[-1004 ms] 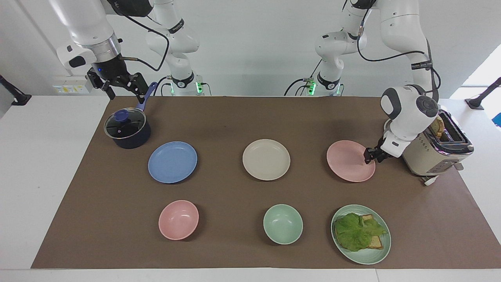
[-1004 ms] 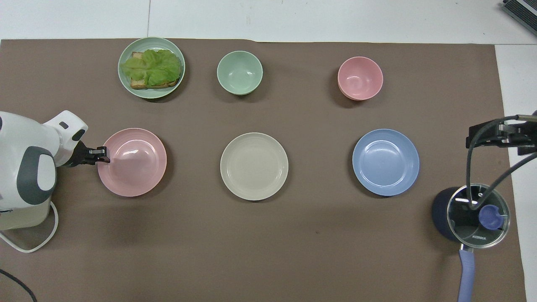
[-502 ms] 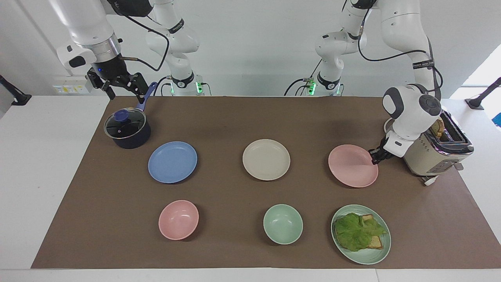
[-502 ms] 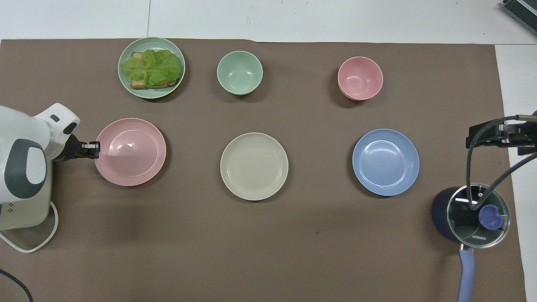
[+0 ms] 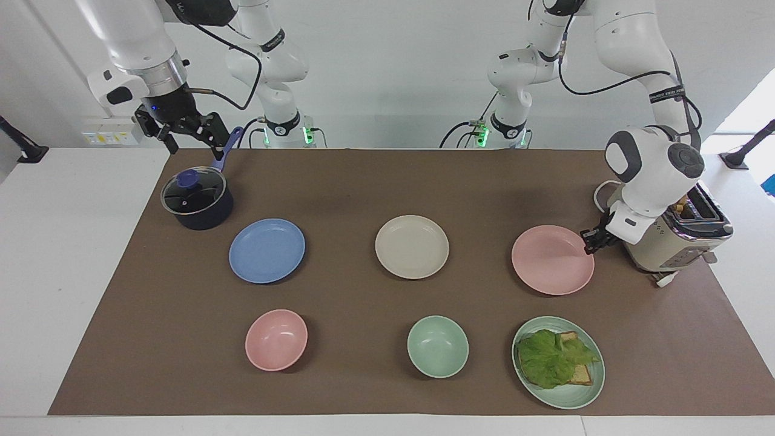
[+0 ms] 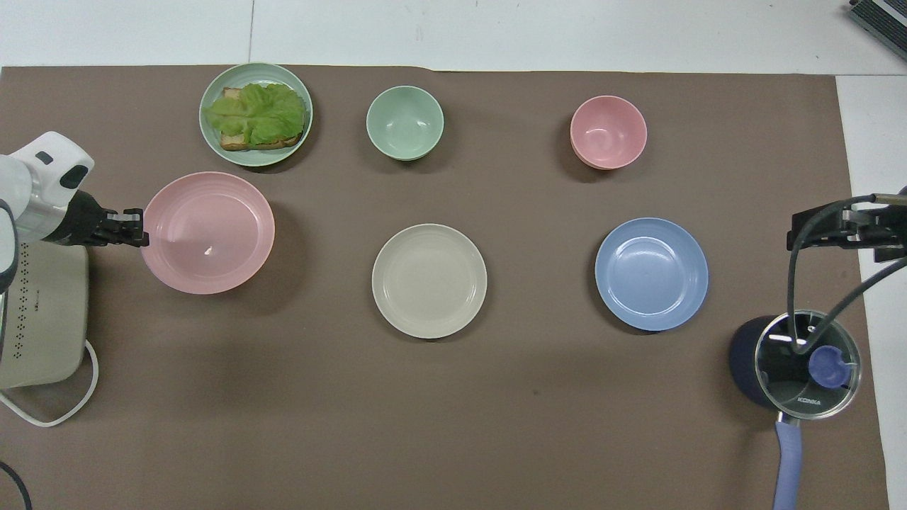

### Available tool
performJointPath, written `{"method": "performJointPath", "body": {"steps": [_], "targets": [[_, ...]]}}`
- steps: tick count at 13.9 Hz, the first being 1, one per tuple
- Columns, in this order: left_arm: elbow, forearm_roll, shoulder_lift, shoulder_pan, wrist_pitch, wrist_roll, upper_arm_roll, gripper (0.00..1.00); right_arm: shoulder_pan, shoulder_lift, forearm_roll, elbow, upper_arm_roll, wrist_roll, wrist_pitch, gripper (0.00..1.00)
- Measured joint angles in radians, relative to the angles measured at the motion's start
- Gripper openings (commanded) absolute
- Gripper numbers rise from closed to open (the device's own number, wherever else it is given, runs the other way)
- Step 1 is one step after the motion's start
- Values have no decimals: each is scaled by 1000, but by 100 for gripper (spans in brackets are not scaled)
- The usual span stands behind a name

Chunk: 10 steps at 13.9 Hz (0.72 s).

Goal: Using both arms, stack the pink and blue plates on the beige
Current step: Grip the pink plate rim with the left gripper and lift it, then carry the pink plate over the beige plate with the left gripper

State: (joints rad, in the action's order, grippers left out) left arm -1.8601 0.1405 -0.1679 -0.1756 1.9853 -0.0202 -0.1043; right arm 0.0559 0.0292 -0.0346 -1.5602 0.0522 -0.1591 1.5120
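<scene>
The pink plate hangs just above the brown mat at the left arm's end, casting a shadow below it. My left gripper is shut on its rim, on the side toward the toaster. The beige plate lies flat mid-table. Toward the right arm's end the blue plate rests on the mat. My right gripper waits open, raised near the pot, holding nothing.
A lidded dark pot stands beside the blue plate. A cream toaster sits under the left arm. Farthest from the robots are a pink bowl, a green bowl and a green plate with lettuce and bread.
My left gripper closed on the pink plate's rim and lifted it off the mat, carrying it slightly toward the toaster and away from the robots. The right arm stayed still.
</scene>
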Motion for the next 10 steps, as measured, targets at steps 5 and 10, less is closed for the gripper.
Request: {"method": "performJointPath", "body": {"steps": [5,10], "targets": [[8,59,95,98,-64,226,-37,0,0,0,0,0,0,0,0,100],[-40,61,70,363,100,493,-43,0,0,0,0,0,0,0,0,100]]}}
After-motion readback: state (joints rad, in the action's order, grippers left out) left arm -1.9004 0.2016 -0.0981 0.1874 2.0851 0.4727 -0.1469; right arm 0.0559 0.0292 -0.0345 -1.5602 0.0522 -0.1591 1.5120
